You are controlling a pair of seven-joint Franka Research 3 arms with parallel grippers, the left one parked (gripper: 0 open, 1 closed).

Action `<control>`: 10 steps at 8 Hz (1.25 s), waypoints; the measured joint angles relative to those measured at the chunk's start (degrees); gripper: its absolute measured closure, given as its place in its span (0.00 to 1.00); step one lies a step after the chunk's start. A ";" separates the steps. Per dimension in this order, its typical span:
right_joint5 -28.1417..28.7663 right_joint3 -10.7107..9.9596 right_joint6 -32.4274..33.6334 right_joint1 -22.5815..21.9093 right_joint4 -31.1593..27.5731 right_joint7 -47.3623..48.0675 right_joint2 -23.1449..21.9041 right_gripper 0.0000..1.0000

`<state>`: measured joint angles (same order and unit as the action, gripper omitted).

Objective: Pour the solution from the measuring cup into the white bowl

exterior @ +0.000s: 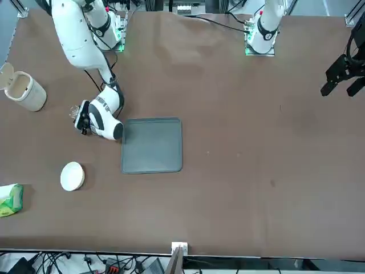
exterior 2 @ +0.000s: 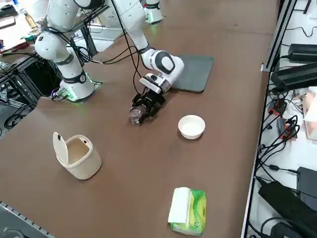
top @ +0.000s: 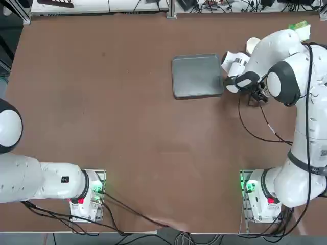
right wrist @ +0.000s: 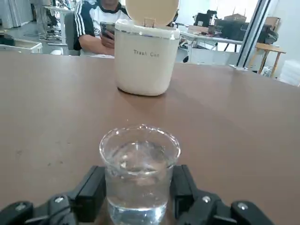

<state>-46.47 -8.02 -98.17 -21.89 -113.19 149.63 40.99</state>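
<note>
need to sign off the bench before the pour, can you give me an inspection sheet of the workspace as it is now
surface: brown table, no spill seen
job's things: measuring cup upright on the table with clear liquid in it; white bowl stands apart from it, nothing seen inside
clutter: grey tray; cream trash can with its lid up; green tissue pack
grippers: right pincer low at the table, shut on the measuring cup, one finger on each side
cables: black cable trailing across the table from the right arm
surroundings: seated person beyond the table; cables and power bricks on a white table alongside
</note>
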 joint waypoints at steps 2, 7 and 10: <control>-3.38 0.36 1.35 -0.63 1.30 -1.89 -0.13 0.26; -6.76 0.54 2.02 -3.11 12.94 -16.11 -2.88 0.26; -7.09 0.48 -2.71 -2.84 18.02 -25.81 -2.93 0.26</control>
<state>-53.55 -7.54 -100.87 -24.73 -95.17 123.82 38.06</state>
